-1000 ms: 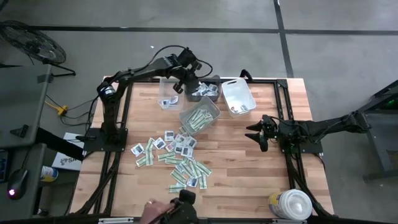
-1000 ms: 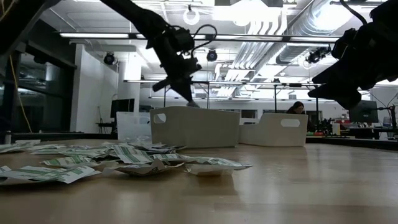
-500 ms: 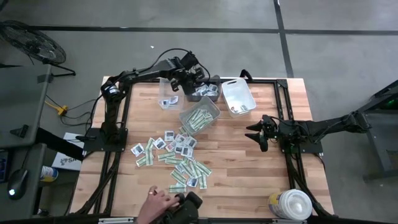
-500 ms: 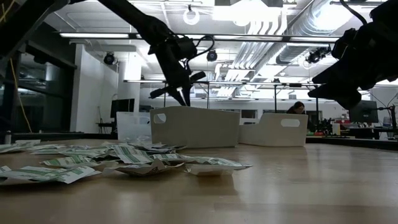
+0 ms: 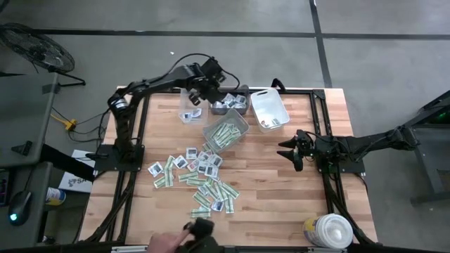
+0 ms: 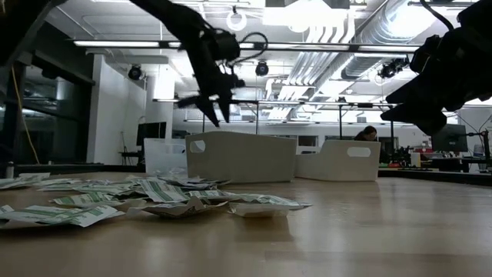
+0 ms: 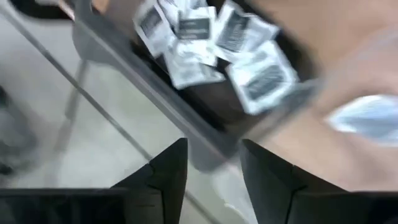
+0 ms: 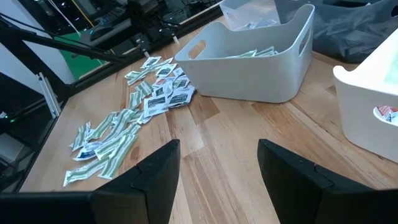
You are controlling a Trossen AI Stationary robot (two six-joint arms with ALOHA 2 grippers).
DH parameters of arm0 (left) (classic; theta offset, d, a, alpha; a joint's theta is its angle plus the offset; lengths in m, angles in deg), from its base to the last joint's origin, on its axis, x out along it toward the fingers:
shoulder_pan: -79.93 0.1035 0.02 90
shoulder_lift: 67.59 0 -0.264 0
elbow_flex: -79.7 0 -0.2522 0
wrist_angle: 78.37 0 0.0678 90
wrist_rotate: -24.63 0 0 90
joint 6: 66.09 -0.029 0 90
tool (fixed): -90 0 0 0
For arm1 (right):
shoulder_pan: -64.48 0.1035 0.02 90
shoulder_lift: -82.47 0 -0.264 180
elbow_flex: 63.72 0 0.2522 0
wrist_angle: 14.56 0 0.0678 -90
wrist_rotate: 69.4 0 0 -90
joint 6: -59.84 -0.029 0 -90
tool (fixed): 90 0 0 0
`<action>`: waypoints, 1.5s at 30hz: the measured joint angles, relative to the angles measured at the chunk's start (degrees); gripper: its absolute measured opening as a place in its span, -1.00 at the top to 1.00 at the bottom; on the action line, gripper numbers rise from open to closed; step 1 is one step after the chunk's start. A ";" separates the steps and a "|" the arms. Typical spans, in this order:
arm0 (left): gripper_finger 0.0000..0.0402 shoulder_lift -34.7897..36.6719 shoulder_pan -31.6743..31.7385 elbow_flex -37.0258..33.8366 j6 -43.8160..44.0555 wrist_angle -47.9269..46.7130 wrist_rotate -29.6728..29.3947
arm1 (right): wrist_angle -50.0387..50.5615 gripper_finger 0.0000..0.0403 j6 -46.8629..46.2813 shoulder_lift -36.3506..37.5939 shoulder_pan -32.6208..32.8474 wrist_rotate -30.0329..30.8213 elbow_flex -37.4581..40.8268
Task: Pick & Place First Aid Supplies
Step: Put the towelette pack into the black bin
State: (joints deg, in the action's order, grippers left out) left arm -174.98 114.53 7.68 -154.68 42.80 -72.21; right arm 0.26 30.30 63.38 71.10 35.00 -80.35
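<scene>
Hovering over dark bin (image 5: pixel 228 103), left gripper (image 5: pixel 200 93) fingers apart, empty; loose packets (image 5: pixel 200 172) lie mid-table, nearer left arm; right gripper (image 5: pixel 290 150) open, idle.

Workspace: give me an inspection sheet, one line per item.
Surface: wooden table, bare on the right arm's side.
Job's things: loose packets scattered mid-table; more lie in the dark bin, the clear bin and the middle bin.
Clutter: white bin; round white tub at the near edge.
Hands: left hand open, empty, above the far bins; right hand open, waiting over bare wood.
Cables: black cable off the table's left side.
Surroundings: a person's hand at the near edge.
</scene>
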 joint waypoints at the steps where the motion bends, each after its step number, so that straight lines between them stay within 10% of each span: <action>1: 0.29 1.12 -0.34 0.00 3.47 -2.06 -0.04 | 0.00 -0.03 0.00 -0.02 0.01 0.00 0.00; 12: 0.48 14.87 -1.69 -2.47 36.15 -32.94 12.17 | 0.00 -0.03 0.00 -0.02 0.01 0.00 0.00; 24: 0.51 41.47 -14.33 -34.56 72.78 -23.73 18.01 | 0.00 -0.03 0.00 0.00 0.01 0.00 0.00; 45: 0.51 42.98 -56.28 -47.21 131.44 -20.92 2.47 | 0.00 -0.03 0.00 -0.02 0.01 0.00 0.00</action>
State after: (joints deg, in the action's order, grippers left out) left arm -132.01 58.25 -39.53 -23.24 21.88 -69.73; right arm 0.26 30.30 63.36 71.11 35.00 -80.35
